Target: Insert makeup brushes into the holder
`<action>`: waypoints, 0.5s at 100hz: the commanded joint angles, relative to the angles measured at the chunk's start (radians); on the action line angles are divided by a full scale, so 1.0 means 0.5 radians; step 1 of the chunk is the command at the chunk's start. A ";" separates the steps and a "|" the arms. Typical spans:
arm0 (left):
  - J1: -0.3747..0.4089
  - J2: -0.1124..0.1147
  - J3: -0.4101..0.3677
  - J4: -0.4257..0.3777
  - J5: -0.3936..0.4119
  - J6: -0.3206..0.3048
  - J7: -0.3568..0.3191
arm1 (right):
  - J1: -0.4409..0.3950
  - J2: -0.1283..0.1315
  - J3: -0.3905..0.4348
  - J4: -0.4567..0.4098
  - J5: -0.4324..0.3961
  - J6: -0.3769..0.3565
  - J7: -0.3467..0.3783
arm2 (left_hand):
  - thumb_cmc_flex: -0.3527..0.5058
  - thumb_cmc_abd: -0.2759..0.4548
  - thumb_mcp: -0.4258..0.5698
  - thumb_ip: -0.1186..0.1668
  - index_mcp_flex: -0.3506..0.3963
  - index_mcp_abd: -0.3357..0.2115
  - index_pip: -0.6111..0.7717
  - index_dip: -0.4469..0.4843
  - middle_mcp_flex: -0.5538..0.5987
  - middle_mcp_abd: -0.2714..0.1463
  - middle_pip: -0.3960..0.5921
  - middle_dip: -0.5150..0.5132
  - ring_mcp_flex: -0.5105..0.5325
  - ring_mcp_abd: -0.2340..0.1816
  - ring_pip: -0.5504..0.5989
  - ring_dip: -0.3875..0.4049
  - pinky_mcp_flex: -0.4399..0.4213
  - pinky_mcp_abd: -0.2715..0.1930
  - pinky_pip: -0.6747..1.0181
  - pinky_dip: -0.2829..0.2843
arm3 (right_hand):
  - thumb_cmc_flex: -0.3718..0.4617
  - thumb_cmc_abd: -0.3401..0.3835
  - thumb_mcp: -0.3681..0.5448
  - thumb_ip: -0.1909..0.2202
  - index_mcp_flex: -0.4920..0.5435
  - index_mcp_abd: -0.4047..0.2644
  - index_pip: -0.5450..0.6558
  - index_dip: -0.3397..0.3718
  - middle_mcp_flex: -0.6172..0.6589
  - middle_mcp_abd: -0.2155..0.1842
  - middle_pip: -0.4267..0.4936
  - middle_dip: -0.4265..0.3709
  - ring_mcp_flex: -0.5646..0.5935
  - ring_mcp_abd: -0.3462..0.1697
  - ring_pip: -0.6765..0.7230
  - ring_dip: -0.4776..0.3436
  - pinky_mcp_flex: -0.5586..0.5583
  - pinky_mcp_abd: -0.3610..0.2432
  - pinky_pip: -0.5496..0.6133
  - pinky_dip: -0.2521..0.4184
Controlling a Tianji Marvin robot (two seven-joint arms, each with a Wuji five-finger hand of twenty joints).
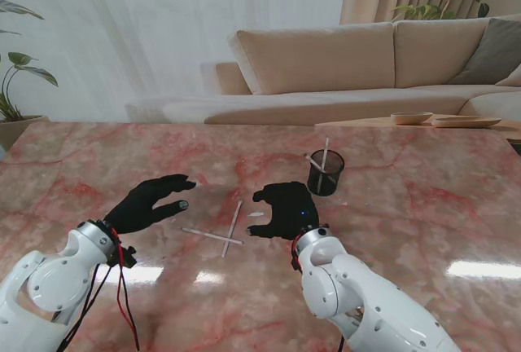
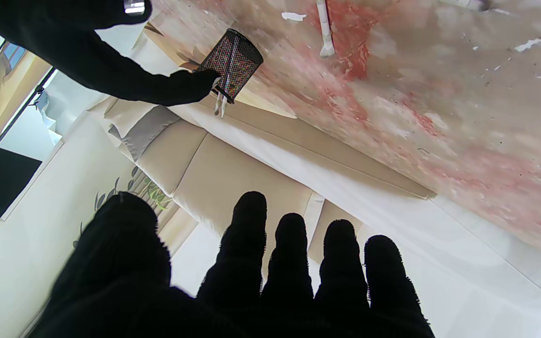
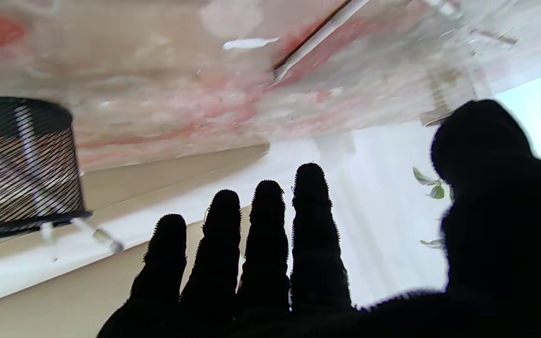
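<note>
On pink marble, round mesh holder (image 1: pixel 326 174)

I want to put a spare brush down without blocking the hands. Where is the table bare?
Bare marble lies right of the holder toward the table's right edge, and on the far left beyond the left hand. It is crowded between the left hand and right hand, where two crossed brushes lie.

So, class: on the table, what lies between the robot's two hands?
In the stand view, two white brushes lie crossed between the left hand and right hand: one pointing away from me, one lying across it.
</note>
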 commanded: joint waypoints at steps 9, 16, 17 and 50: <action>0.017 0.005 -0.005 -0.036 -0.001 0.002 -0.003 | 0.112 -0.056 -0.137 0.107 0.060 0.040 0.057 | 0.006 -0.005 -0.032 -0.010 0.027 -0.062 0.030 0.016 -0.045 -0.038 -0.045 -0.020 -0.081 -0.100 -0.080 -0.020 0.005 -0.027 -0.081 -0.021 | 0.030 0.025 0.052 0.068 0.056 0.005 0.018 -0.030 -0.068 -0.015 -0.036 0.032 -0.032 -0.004 0.015 0.036 -0.059 0.000 0.036 -0.040; 0.017 0.006 -0.005 -0.044 -0.003 0.001 -0.008 | 0.176 -0.070 -0.213 0.160 0.086 0.065 0.059 | 0.006 -0.006 -0.033 -0.010 0.027 -0.063 0.030 0.016 -0.044 -0.037 -0.044 -0.020 -0.080 -0.099 -0.080 -0.020 0.005 -0.027 -0.082 -0.021 | 0.045 0.027 0.072 0.073 0.069 -0.001 0.026 -0.028 -0.084 -0.013 -0.038 0.035 -0.054 -0.009 0.014 0.037 -0.065 -0.004 0.037 -0.044; 0.017 0.006 -0.005 -0.045 -0.003 0.001 -0.009 | 0.185 -0.072 -0.224 0.168 0.090 0.070 0.058 | 0.006 -0.006 -0.033 -0.010 0.027 -0.061 0.030 0.016 -0.045 -0.036 -0.045 -0.020 -0.081 -0.098 -0.080 -0.020 0.005 -0.028 -0.082 -0.021 | 0.046 0.027 0.074 0.074 0.073 -0.002 0.028 -0.027 -0.086 -0.013 -0.038 0.036 -0.057 -0.009 0.014 0.037 -0.066 -0.005 0.037 -0.044; 0.035 0.007 -0.021 -0.064 0.010 -0.005 -0.007 | 0.461 -0.207 -0.551 0.493 0.273 0.118 -0.063 | 0.005 -0.004 -0.033 -0.010 0.025 -0.064 0.030 0.016 -0.047 -0.040 -0.047 -0.021 -0.081 -0.099 -0.081 -0.020 0.006 -0.026 -0.085 -0.022 | 0.091 -0.005 0.131 0.061 0.293 -0.072 0.224 0.083 -0.179 -0.004 -0.017 0.050 -0.186 -0.034 0.044 0.038 -0.093 -0.023 0.051 -0.064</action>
